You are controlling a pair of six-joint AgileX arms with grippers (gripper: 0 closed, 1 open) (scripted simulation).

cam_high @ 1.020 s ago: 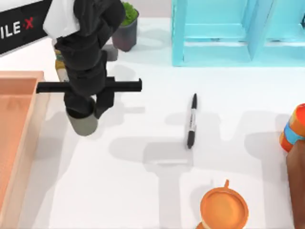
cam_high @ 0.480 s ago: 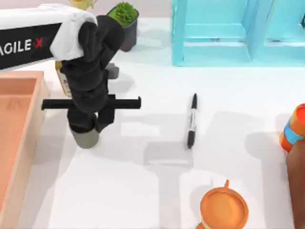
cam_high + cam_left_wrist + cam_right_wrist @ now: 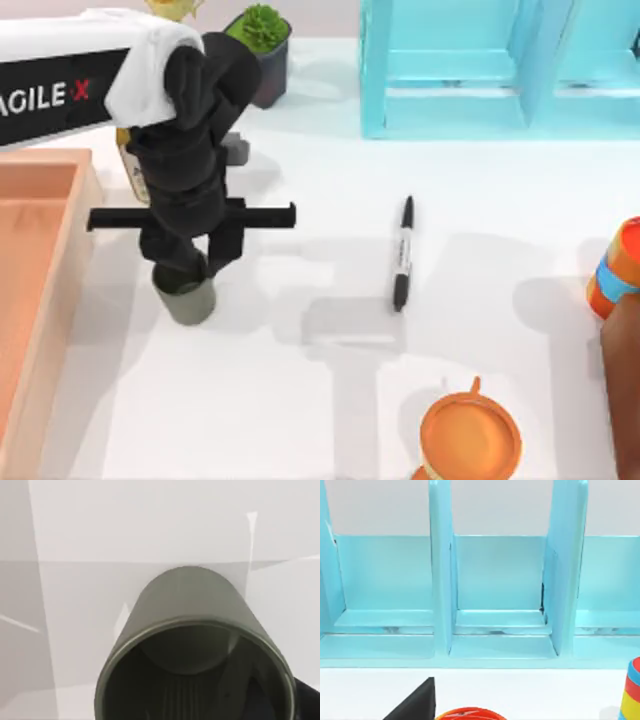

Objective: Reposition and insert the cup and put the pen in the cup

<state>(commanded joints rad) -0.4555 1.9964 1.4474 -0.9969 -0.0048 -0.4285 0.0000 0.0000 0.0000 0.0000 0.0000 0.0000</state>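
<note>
At the table's far left edge lies a shallow terracotta-orange wooden tray. Just right of it my left arm reaches in from the left, and my left gripper hangs over the small dark olive-grey cylindrical cup. The cup stands upright on the white table, mouth up, near the tray's right wall. One of my fingers dips into its mouth while the other sits outside its wall on the right. In my left wrist view the cup looms close, its open rim and ribbed inner wall facing the camera. I cannot tell whether the fingers press the rim or stand slightly clear of it.

Behind my left arm, near the table's back edge, sits a dark pot with a green plant. Further right, well apart from the cup, the slim marker pen with a white barrel and black cap lies flat on the table, running front to back. Behind it stands a light turquoise shelf rack with upright dividers, which my right wrist view shows face on. Toward the front, right of the pen, sits an orange mug with a handle. At the right edge stands an orange object with a blue band.
</note>
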